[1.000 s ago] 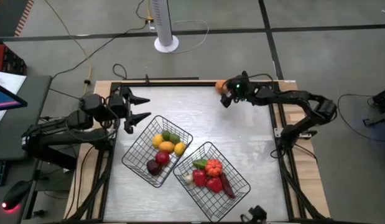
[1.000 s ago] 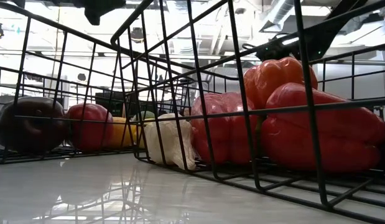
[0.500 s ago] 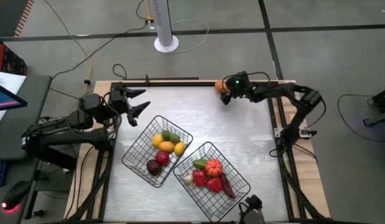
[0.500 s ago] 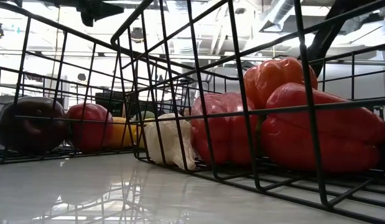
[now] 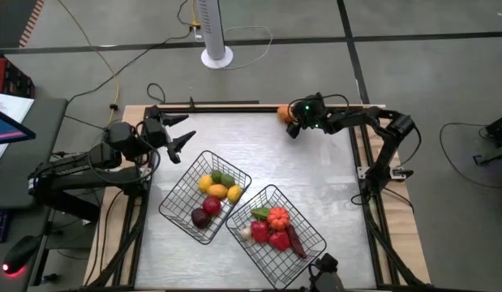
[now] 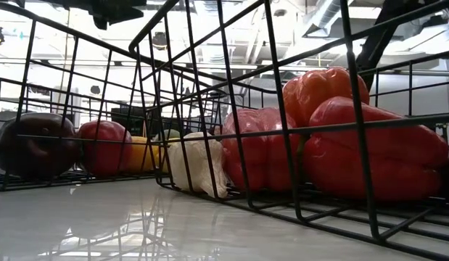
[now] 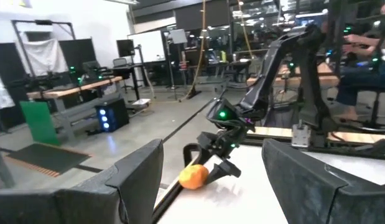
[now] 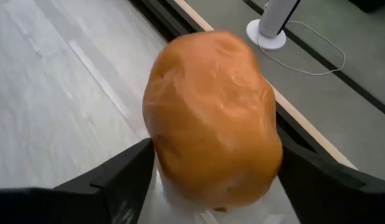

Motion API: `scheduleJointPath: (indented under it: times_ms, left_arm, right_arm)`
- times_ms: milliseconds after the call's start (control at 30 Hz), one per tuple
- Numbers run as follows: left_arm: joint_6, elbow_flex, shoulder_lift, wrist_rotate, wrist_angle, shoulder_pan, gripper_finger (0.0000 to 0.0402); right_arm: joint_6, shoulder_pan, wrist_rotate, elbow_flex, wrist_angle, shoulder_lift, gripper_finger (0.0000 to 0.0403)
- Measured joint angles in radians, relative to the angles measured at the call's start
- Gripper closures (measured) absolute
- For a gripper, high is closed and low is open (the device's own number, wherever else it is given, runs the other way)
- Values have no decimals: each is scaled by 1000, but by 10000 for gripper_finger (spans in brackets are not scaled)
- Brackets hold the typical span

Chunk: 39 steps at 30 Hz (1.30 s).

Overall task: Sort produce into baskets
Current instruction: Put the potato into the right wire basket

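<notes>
Orange fruit [image 5: 285, 113] sits at the table's [image 5: 315, 174] far edge, btwn the right gripper's [image 5: 292, 122] fingers [image 8: 120, 177], which flank it on both sides but can't tell if they've clamped it yet. Left gripper [image 5: 182, 133] hangs w/ fingers apart, holding nothing, just beyond the left basket [image 5: 176, 199] w/ yellow, green, red & dark purple produce; right basket [image 5: 311, 243], touching it at one corner, has red peppers [image 6: 376, 148], an orange-red one & a white piece. No readable labels or writing anywhere.
</notes>
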<state>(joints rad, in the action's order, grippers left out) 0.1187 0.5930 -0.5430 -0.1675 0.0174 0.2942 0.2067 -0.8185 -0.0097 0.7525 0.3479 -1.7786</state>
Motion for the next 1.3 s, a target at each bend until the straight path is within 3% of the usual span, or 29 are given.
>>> scheduleJointPath:
  times_ms: [167,400,667,800,967,1133,1300]
  left_arm:
    - [5,0,0,-5,0,0,140]
    - [5,0,0,-5,6,0,140]
    - [-2,0,33,55,21,0,140]
    - [-49,0,34,107,32,0,140]
    - [-98,0,27,170,45,0,140]
    - [-142,0,26,236,45,0,140]
    - [-155,0,26,257,43,-1,140]
  right_arm:
    - [2,5,-1,0,-1,0,109]
    - [-12,35,6,2,-19,6,118]
    - [-73,157,-24,32,-388,189,120]
    - [-117,271,-66,34,-589,323,121]
    - [-233,447,-74,45,-710,531,121]
    - [-387,677,-79,61,-725,729,121]
    - [-542,927,-82,60,-752,785,110]
